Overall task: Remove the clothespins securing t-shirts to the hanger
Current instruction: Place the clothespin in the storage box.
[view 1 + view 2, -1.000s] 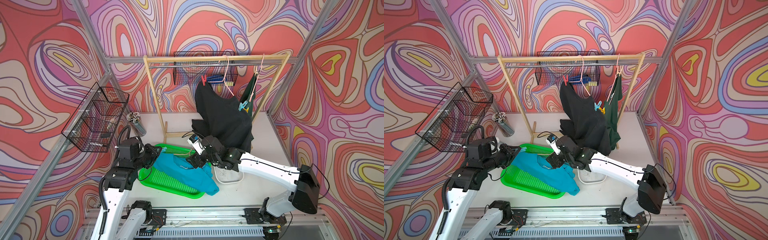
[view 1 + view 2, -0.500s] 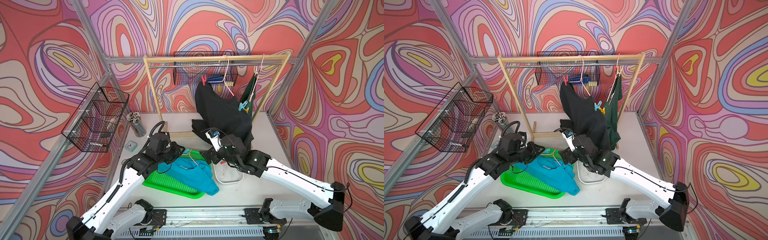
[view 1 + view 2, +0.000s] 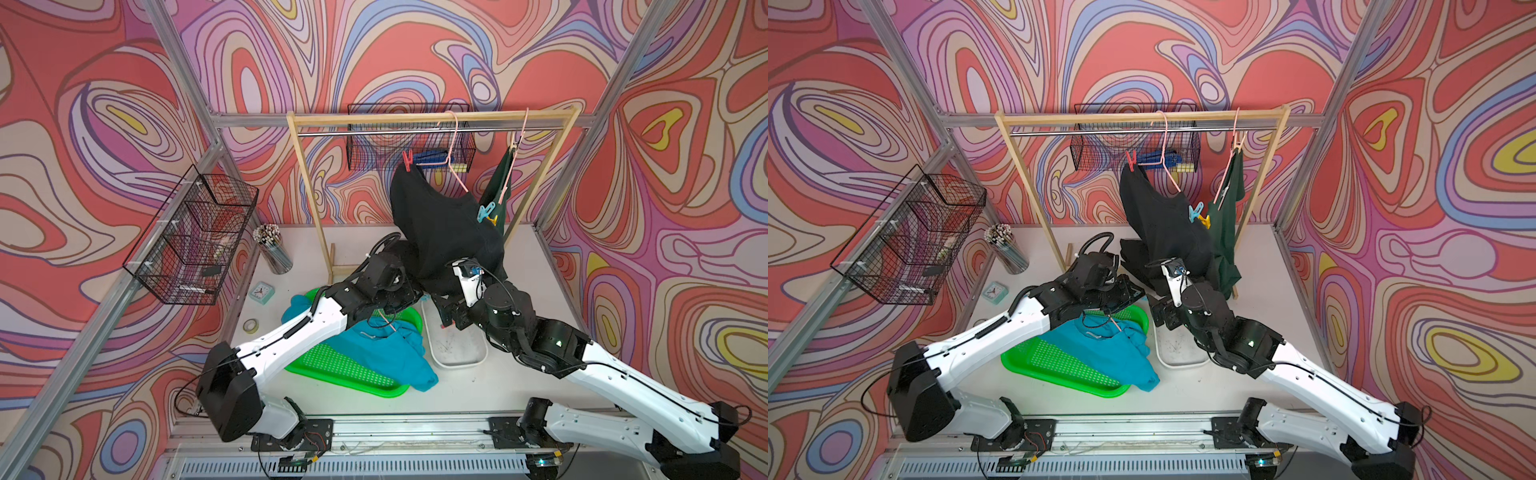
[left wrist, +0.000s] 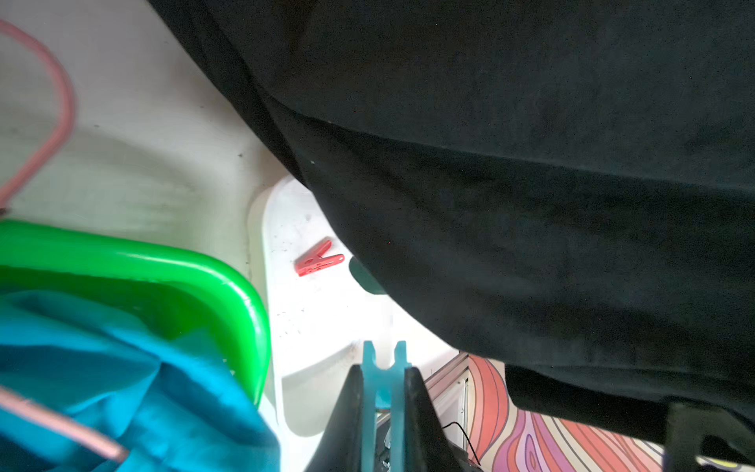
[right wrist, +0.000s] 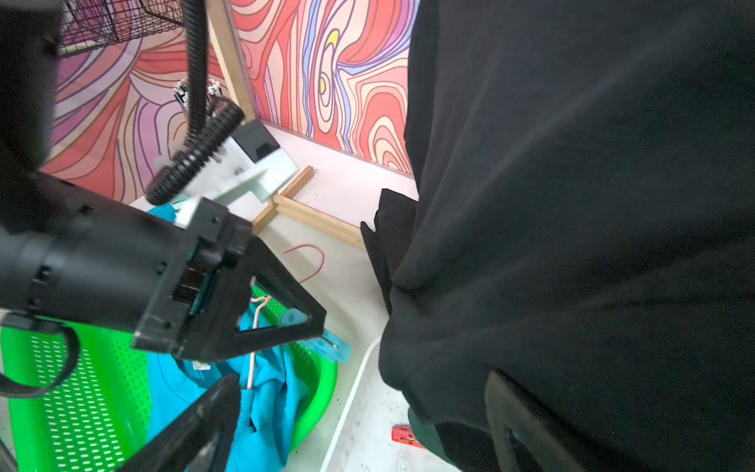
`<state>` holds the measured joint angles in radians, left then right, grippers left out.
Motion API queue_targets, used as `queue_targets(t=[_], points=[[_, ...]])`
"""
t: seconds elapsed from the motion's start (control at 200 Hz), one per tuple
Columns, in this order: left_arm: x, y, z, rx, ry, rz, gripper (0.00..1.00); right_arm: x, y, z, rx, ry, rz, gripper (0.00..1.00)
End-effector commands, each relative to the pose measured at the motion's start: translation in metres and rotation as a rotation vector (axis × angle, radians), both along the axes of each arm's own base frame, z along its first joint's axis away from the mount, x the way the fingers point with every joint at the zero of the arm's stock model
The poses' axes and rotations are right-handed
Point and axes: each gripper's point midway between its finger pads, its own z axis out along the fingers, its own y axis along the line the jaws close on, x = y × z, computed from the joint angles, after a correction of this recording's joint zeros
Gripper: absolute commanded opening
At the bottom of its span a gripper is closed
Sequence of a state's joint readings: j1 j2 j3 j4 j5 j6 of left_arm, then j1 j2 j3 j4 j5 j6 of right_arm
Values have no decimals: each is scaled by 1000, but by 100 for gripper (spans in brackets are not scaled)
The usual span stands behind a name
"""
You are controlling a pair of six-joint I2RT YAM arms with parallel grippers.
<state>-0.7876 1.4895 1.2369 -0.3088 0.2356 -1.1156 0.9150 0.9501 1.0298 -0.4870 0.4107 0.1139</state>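
The left gripper (image 4: 383, 370) squeezed a light blue plastic peg (image 4: 384, 382), likely to drop in the white plastic tray (image 4: 310, 318) next; the right gripper (image 5: 361, 380) gaped empty.

Green plastic tray (image 3: 332, 365): left of white plastic tub (image 3: 455, 351), seemingly touching.
Turquoise t-shirt (image 3: 395, 353): in tray.
Red plastic clothespin (image 4: 318, 259): in tub.
Black t-shirt (image 3: 440, 224): hanging behind tub.

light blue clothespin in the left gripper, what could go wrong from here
1. The left gripper holds the light blue clothespin right by the white tray rim, next to the green tray. Let go too soon, it may land on the turquoise shirt.
2. The black shirt drapes over the white tray, so either arm might snag it and drag on the hanger.
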Motion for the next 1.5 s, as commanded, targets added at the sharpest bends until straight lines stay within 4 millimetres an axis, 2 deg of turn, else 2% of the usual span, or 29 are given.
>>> queue_targets(t=[0.0,0.28,0.481,0.571,0.706,0.811,1.067,1.207,1.497], points=[[3,-32,9,-58,-14,-41,0,1,-18,-2,-25,-25,-62,95],[-2,-84,-20,-59,56,-128,1,-4,-32,-3,-38,-40,-90,96],[-6,-98,-36,-27,88,-155,7,-6,-38,-5,-45,-45,-99,96],[-5,-98,-41,1,85,-157,15,-6,-38,-5,-45,-46,-98,96],[-11,-90,-55,91,108,-167,32,-6,-39,-5,-47,-48,-98,96],[-13,-80,-69,155,145,-145,41,-6,-38,-4,-46,-53,-95,96],[-25,-77,-83,201,180,-185,50,-6,-34,-3,-50,-51,-80,97],[-29,-68,-79,226,156,-191,53,-6,-28,-2,-51,-41,-53,97],[-29,-21,-51,351,28,-140,61,-9,-1,-11,-43,10,59,97]])
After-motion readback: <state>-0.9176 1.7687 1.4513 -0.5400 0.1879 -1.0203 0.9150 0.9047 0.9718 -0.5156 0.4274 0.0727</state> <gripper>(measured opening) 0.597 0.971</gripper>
